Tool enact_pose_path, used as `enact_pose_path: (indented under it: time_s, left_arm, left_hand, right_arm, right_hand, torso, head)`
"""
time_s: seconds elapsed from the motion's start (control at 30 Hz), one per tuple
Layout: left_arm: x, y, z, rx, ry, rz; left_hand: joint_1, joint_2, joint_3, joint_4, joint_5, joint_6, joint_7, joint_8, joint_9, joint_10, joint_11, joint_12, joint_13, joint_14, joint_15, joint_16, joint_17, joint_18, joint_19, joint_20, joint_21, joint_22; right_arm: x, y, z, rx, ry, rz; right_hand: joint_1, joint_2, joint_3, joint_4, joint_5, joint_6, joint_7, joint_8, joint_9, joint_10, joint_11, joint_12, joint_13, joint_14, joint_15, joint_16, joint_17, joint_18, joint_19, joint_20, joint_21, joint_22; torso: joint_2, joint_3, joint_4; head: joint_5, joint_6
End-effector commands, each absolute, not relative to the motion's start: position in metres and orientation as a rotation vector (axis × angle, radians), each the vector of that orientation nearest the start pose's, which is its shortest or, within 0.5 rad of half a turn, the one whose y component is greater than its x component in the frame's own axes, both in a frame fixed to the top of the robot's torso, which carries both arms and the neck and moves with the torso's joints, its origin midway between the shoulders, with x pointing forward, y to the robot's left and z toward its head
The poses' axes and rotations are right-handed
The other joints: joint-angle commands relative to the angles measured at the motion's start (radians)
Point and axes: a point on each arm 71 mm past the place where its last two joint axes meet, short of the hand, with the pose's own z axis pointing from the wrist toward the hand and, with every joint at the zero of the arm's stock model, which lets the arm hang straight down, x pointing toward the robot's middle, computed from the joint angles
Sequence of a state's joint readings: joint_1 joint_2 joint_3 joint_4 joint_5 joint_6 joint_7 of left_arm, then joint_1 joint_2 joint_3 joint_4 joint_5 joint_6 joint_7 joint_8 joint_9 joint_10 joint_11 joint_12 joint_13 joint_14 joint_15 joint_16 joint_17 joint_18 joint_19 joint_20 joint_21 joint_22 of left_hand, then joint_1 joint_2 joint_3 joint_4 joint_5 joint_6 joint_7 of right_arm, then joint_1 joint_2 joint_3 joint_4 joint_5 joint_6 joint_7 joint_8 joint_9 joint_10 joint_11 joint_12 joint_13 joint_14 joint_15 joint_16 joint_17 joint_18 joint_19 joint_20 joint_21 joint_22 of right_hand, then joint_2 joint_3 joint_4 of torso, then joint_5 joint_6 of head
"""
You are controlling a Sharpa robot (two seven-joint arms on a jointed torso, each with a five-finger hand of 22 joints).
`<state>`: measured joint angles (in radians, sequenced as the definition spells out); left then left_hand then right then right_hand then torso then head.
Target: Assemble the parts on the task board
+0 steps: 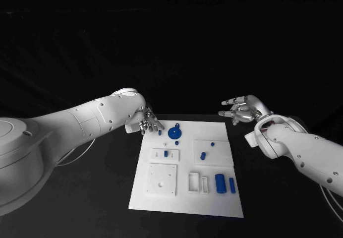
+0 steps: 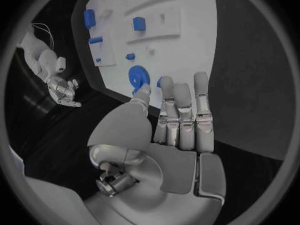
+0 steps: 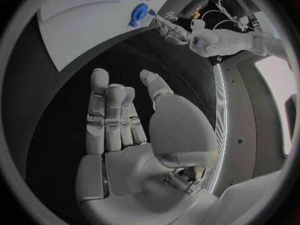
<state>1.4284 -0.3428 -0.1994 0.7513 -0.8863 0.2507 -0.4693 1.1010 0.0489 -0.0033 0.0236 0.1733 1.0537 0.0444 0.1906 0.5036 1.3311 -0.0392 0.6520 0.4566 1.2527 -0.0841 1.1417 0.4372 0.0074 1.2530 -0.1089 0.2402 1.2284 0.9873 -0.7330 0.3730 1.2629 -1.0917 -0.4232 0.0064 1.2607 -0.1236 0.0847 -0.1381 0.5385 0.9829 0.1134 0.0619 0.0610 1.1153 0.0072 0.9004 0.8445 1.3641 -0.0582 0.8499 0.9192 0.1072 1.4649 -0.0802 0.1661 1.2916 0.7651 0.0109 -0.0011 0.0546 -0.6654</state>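
Black bench (image 1: 85,198) carries your task board (image 1: 214,198); left hand (image 1: 148,123) fingers spread empty beside the blue gear (image 1: 174,132), right hand (image 1: 243,110) fingers slightly open, empty.

Head view looks down from above on the whole task board (image 1: 187,171) — both wrist views sit close behind their palms (facing outward), sharing the board's blue gear (image 2: 139,78) corner.
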Motion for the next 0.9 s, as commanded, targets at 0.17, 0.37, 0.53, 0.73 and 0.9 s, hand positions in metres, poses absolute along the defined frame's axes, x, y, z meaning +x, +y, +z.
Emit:
enact_pose_path:
  time_s: [0.17,0.37,0.53,0.73,0.9]
  left_arm:
    - [0.6127,0.1841,-0.1744,-0.280,2.284,-0.226]
    - [0.6136,0.1851,-0.1765,-0.285,2.276,-0.221]
    - [0.6141,0.1863,-0.1770,-0.289,2.271,-0.221]
    - [0.6143,0.1862,-0.1769,-0.289,2.268,-0.228]
    - [0.6143,0.1854,-0.1767,-0.300,2.263,-0.247]
  left_hand:
    - [-0.015,-0.016,0.005,0.019,-0.007,-0.007,-0.003,0.019,0.013,-0.007,-0.004,0.029,0.009,0.000,-0.007,0.027,-0.003,0.000,0.000,-0.001,0.010,0.042]
    - [-0.014,-0.015,0.008,0.020,-0.006,-0.016,0.000,0.016,0.011,-0.009,-0.003,0.031,0.008,-0.002,-0.005,0.029,-0.005,0.001,-0.001,0.000,0.008,0.047]
    - [-0.009,-0.007,0.012,0.018,-0.005,-0.015,-0.001,0.016,0.009,-0.009,-0.003,0.033,0.008,-0.002,-0.006,0.031,-0.007,0.001,0.000,0.000,0.006,0.050]
    - [0.012,0.023,0.026,0.000,0.001,-0.012,-0.004,0.018,0.008,-0.010,-0.005,0.035,0.006,-0.002,-0.007,0.034,-0.010,0.001,0.001,0.000,0.003,0.056]
    - [0.046,0.062,0.051,-0.027,0.008,-0.003,-0.014,0.035,0.023,-0.009,-0.010,0.036,0.005,-0.001,-0.010,0.037,-0.011,-0.001,0.002,-0.003,0.001,0.062]
  right_arm:
    - [0.5418,-0.2508,-0.1657,0.506,1.417,0.848]
    - [0.5419,-0.2501,-0.1645,0.506,1.414,0.851]
    - [0.5422,-0.2501,-0.1636,0.507,1.411,0.852]
    - [0.5424,-0.2498,-0.1631,0.507,1.410,0.853]
    - [0.5426,-0.2497,-0.1629,0.508,1.410,0.854]
  right_hand:
    - [-0.008,0.003,-0.002,0.000,0.004,0.004,0.005,-0.001,0.001,-0.006,0.002,0.002,-0.001,-0.006,0.002,-0.006,-0.001,0.014,0.032,0.006,-0.005,-0.001]
    - [-0.008,0.003,-0.002,0.000,0.004,0.004,0.005,-0.001,0.001,-0.006,0.002,0.002,-0.001,-0.006,0.002,-0.006,-0.001,0.014,0.032,0.006,-0.005,-0.001]
    - [-0.008,0.003,-0.002,0.000,0.004,0.004,0.005,-0.001,0.001,-0.006,0.002,0.002,-0.001,-0.006,0.002,-0.006,-0.001,0.014,0.032,0.006,-0.005,-0.001]
    - [-0.008,0.003,-0.001,0.002,0.004,0.004,0.005,-0.001,0.001,-0.006,0.002,0.002,-0.002,-0.005,0.002,-0.007,-0.002,0.014,0.033,0.006,-0.006,-0.002]
    - [-0.008,0.002,-0.001,0.003,0.005,0.004,0.005,-0.001,0.001,-0.006,0.002,0.002,-0.002,-0.005,0.002,-0.007,-0.002,0.013,0.033,0.006,-0.007,-0.003]
  torso:
    - [0.011,0.0018,-0.0048]
    - [0.015,0.0020,-0.0075]
    - [0.017,0.0024,-0.0075]
    - [0.016,0.0024,-0.0059]
    - [0.016,0.0024,-0.0059]
  head:
    - [0.001,0.007]
    - [-0.001,0.009]
    - [-0.003,0.009]
    - [-0.005,0.007]
    - [-0.004,0.005]
